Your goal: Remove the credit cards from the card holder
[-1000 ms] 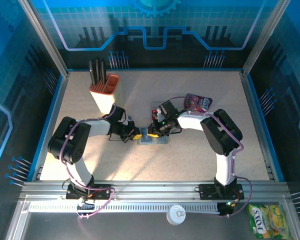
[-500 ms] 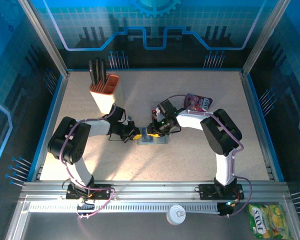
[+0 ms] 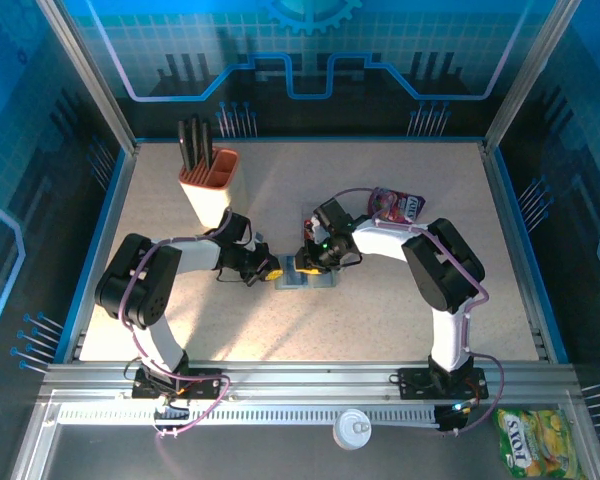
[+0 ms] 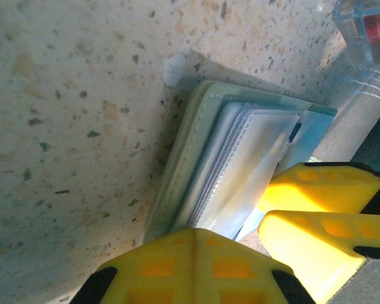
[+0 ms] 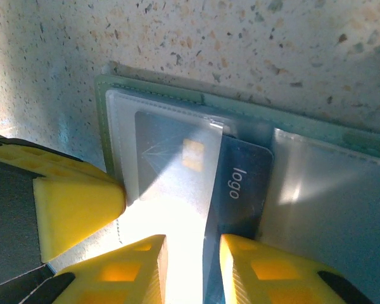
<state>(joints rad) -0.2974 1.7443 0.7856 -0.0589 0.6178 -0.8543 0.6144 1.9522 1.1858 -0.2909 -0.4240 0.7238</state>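
Poking from the card holder [image 5: 153, 95], a credit card [image 5: 240, 190] lies under the narrowly parted, empty right hand [image 5: 191, 248].

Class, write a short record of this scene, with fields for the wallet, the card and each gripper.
wallet: lying open on the table
card: dark, marked "logo", partly out of its clear sleeve
left gripper: shut, tip at the wallet's edge
right gripper: jaws slightly apart over the card's edge
elsewhere: block of knives, pink pouch
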